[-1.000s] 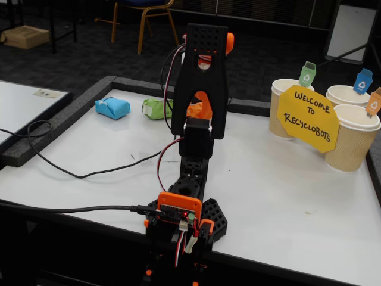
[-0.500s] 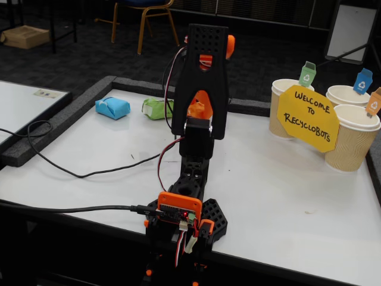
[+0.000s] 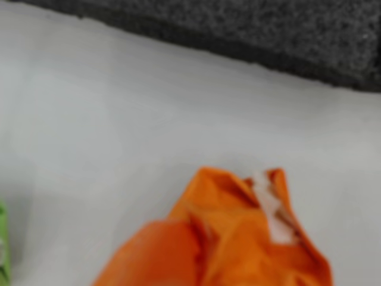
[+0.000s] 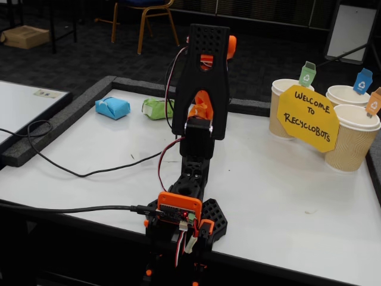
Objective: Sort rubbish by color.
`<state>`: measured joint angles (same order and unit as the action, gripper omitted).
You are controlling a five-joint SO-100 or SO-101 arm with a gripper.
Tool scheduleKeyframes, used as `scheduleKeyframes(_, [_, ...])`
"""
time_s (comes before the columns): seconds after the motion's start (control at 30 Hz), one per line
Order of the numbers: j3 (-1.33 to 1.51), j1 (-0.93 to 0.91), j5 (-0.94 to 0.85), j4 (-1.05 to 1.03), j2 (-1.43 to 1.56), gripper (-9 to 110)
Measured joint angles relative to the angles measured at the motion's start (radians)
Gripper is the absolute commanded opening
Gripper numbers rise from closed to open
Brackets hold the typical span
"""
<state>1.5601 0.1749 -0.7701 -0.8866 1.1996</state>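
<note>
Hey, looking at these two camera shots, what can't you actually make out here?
- Gripper: in the fixed view the black arm hides it; open or shut is unclear.
- Orange bundle: the wrist view is blurred and its bottom edge cuts it off.
- Green bundle: partly behind the arm in the fixed view.

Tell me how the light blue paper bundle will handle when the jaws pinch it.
The light blue paper bundle looks like folded paper, so probably light and likely to crumple under a pinch. Its boxy, flat-sided shape suggests it would slide rather than roll on the smooth white table.
</note>
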Motion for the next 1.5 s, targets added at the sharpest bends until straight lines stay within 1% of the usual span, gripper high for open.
scheduleKeyframes(0.23, [-0.031, 0.000, 0.000, -0.123, 0.003, 0])
scheduleKeyframes(0.43, [-0.029, 0.000, 0.020, -0.213, 0.087, 0])
scheduleKeyframes(0.9, [0.172, 0.000, 0.114, -0.393, 0.646, 0])
scheduleKeyframes(1.2, [0.380, -0.006, 0.198, -0.471, 0.994, 0])
scheduleKeyframes(1.33, [0.477, -0.069, 0.247, -0.471, 1.111, 0])
scheduleKeyframes(1.5, [0.525, -0.189, 0.304, -0.471, 1.181, 0])
